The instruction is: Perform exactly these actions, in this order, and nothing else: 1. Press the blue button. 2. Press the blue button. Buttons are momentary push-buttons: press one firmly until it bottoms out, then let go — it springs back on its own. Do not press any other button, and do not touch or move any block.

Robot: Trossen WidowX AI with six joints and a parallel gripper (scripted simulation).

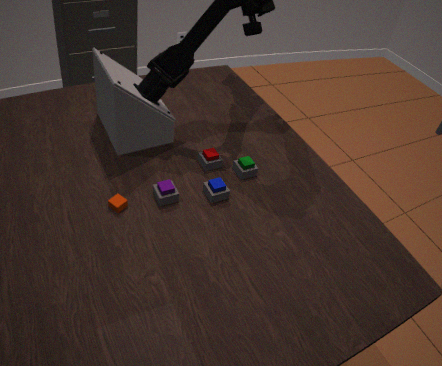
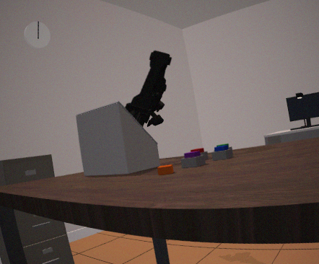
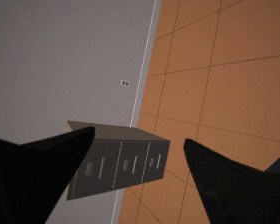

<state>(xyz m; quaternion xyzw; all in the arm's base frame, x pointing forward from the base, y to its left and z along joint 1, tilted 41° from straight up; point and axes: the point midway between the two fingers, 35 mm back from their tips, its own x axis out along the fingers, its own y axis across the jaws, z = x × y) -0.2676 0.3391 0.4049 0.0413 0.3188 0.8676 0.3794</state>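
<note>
Dim office, dark wood desk [image 1: 77,280]. Blue button [image 1: 217,184] sits just right of purple button [image 1: 165,186], w/ red & green behind. Claw [image 3: 139,150] spread wide, empty, parked high near the arm's base, prob. awaiting first press.

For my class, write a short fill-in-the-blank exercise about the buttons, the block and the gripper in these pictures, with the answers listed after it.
1. In the top view, the button directly beside the orange block is ____.
2. The blue button sits in front of the ____ button, which lies closer to the grey base.
3. The gripper has its fingers spread ____ with nothing between them.
4. The wrist view faces a grey filing ____ against the wall, not the table.

Answers: purple; red; open; cabinet
</note>
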